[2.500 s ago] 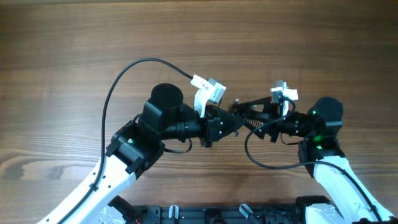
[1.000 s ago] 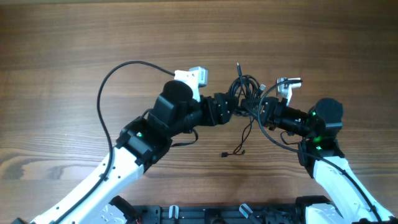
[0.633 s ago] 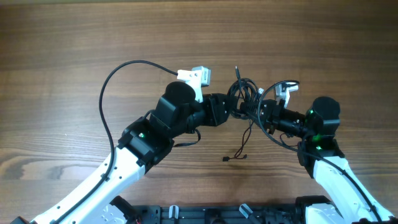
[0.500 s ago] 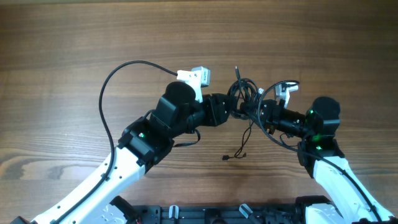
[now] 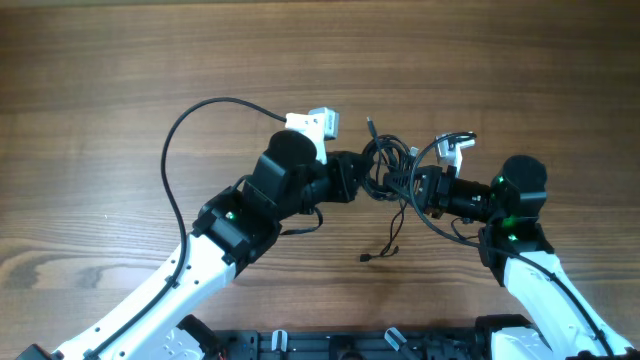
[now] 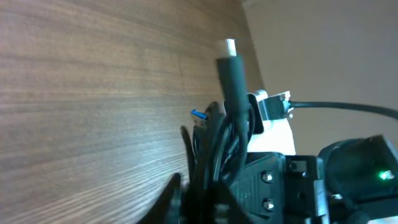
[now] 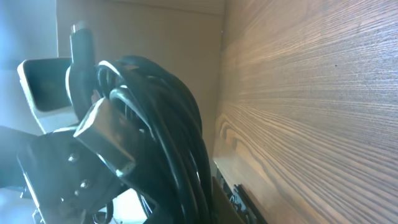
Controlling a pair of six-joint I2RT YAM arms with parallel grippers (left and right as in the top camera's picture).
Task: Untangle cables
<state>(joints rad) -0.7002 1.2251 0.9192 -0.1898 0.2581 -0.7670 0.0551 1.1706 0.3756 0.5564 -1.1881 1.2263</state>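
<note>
My left gripper and right gripper are both squeezed tight on the cables, I think, near the desk's middle.

Wooden table — warm brown, grain running left to right, a thin black cable end trailing onto it

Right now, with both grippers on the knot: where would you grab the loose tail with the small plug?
Probably just behind the small plug, coming from above with the fingers across the cord. The loose tail runs free of the knot toward the robot's side, so that end is exposed. Higher up it vanishes into the tangle, where a grip would likely catch other strands.
</note>
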